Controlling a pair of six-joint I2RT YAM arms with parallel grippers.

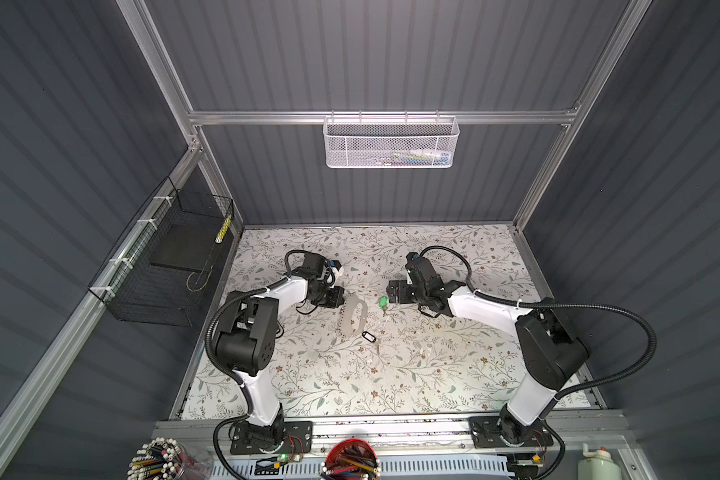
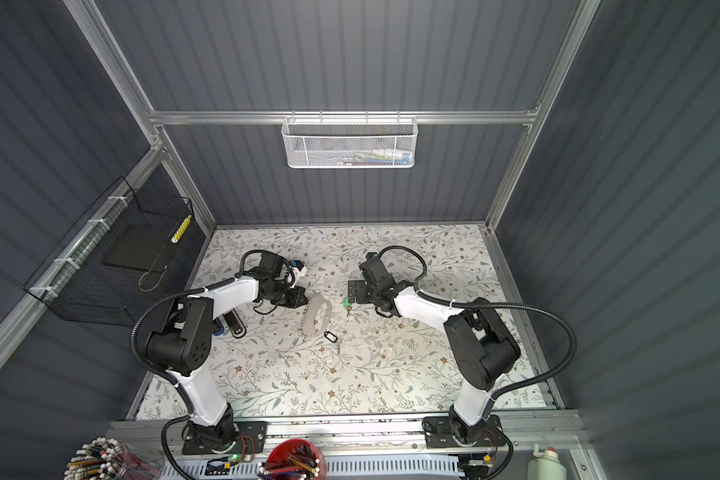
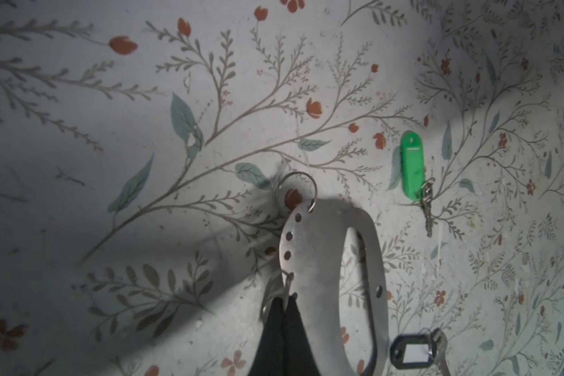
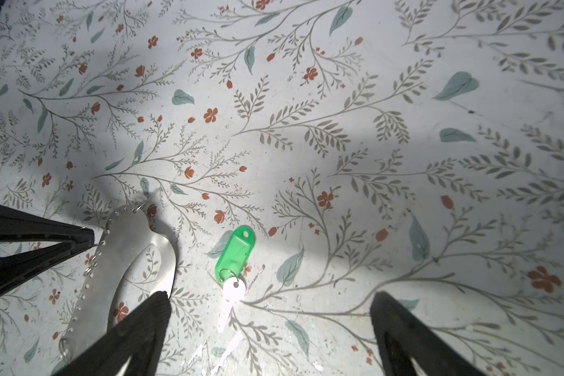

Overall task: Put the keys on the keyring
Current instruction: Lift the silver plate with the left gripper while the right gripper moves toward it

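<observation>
Left pincer [image 3: 285, 298] is pinched shut on the loop-hung edge of the flat grey metal oblong keyring [image 3: 310, 247], which stretches away from its tips. Right pincer [image 4: 271, 296] gapes wide, holding nothing; the small silver key with a green plastic tag [image 4: 233, 288] lies just beyond its fingertips. The silver key with a black-rimmed clear tag [image 3: 414, 353] rests just past the keyring from the left pincer.

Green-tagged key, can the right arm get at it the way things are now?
Probably yes. The right gripper hangs close to the green-tagged key with its jaws open, and only bare table lies between them. The keyring lies off to one side, apart from the key.
</observation>
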